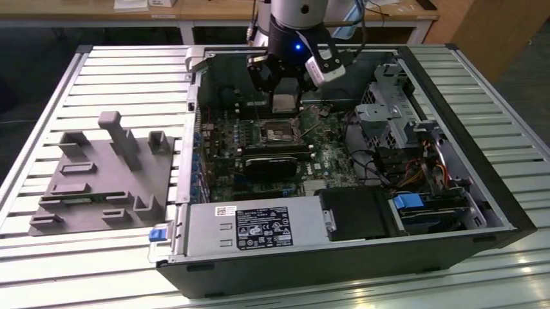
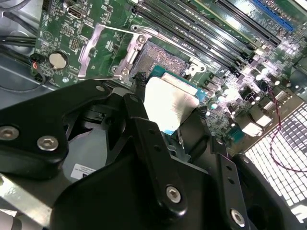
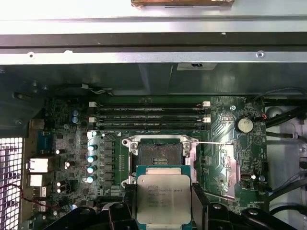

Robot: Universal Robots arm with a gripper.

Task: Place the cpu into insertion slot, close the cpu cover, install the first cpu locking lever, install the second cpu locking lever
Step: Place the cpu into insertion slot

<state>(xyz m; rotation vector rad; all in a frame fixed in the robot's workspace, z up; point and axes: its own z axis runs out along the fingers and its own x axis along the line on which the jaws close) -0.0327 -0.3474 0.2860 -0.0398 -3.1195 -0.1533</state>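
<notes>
My gripper (image 3: 163,211) is shut on the cpu (image 3: 163,197), a flat silver-topped chip pinched by its edges between the two black fingers (image 3: 199,207). The chip hangs above the motherboard, just beside the insertion slot (image 3: 159,154). The slot lies uncovered, showing its dark pin field inside a silver rim. The cpu cover (image 3: 224,165) is swung open flat next to the slot, and a thin locking lever (image 3: 216,142) sticks out over it. In the exterior view the gripper (image 1: 284,107) holds the cpu (image 1: 284,100) inside the open computer case, above the slot (image 1: 277,132).
Long black memory slots (image 3: 148,117) run close beside the socket. A black heatsink block (image 1: 273,165), a drive cage (image 1: 395,122) with cables and the power supply (image 1: 249,228) crowd the case. A grey fixture block (image 1: 103,174) stands on the slatted table at the exterior view's left.
</notes>
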